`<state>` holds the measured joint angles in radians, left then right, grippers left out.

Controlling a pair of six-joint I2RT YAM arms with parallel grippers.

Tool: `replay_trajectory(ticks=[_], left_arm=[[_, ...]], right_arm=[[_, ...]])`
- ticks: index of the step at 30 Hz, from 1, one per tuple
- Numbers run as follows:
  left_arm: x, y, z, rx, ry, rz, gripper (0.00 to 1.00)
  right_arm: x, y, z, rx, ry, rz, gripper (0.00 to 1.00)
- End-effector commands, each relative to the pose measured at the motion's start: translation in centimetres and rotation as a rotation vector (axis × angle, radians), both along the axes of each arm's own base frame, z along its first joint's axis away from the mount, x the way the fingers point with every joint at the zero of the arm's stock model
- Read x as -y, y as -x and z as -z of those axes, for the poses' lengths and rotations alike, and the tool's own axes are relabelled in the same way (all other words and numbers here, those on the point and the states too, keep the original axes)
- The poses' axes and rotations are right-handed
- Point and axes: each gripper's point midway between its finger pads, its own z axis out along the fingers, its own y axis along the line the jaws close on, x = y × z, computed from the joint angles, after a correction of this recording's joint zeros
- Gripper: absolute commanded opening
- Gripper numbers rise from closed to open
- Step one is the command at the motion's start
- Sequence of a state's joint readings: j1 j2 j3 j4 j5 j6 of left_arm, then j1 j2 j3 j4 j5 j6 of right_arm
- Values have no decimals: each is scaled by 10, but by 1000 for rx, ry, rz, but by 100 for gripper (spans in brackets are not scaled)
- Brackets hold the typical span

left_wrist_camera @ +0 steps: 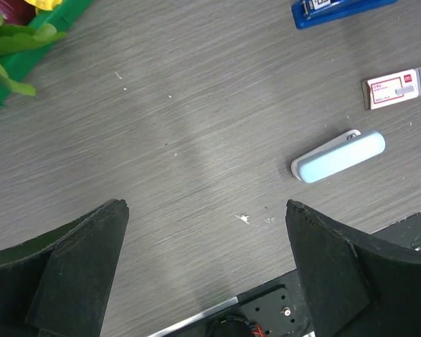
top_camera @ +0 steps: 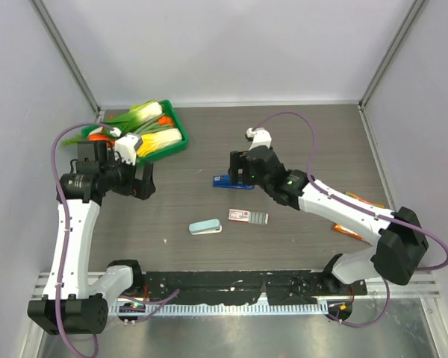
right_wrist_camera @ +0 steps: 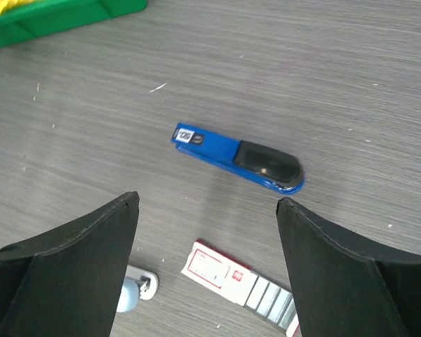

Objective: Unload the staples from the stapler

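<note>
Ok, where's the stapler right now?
The stapler lies flat mid-table in the top view, beneath the open right gripper and untouched. The staple box sits just nearer the arm bases.

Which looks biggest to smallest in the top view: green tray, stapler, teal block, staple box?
1. green tray
2. staple box and teal block, about alike
Unranked: stapler, partly hidden by the right arm.

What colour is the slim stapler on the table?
Blue, with a black patch at one end; the slim stapler shows best in the right wrist view.
</note>
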<state>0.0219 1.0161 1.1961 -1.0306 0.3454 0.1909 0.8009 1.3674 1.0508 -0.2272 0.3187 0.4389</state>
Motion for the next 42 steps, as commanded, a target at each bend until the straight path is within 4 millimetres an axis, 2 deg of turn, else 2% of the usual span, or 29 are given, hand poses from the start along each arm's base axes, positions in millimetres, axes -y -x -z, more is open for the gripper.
replay_trajectory(ticks=[1,2,3,4,7,13,15,19,24,26,27,29,30,34,42], left_arm=[[6,7,3,-8,34,19,100],[7,7,3,-4,40,19,100],[9,8,3,-10,52,18,100],[13,10,3,-16,77,34,100],[22,14,3,-39,124,59,100],[13,8,0,1,170,8,100],[8,6,0,14,182,-14,100],[7,8,11,-13,210,-26,100],[7,12,28,-62,212,-21,100],[8,13,33,-82,215,-10,100],[8,14,35,-88,214,-7,100],[9,16,33,-79,214,1,100],[9,16,33,-77,214,4,100],[8,17,33,-67,204,12,100],[8,20,37,-70,195,26,100]], right_arm=[[-25,5,-8,78,106,-91,85],[-30,7,-10,96,145,-133,85],[-37,11,-3,89,176,-179,85],[-50,23,1,83,189,-265,85],[-67,44,10,98,246,-456,85],[-71,58,31,128,367,-628,86],[-75,70,39,146,400,-706,86],[-88,89,46,201,438,-869,86],[-104,114,65,185,437,-1037,86],[-110,117,68,179,450,-1071,86],[-109,121,80,146,474,-1092,86],[-114,124,83,139,483,-1118,86],[-113,126,92,117,502,-1134,86],[-117,125,103,99,524,-1154,86],[-126,121,107,106,529,-1171,82]])
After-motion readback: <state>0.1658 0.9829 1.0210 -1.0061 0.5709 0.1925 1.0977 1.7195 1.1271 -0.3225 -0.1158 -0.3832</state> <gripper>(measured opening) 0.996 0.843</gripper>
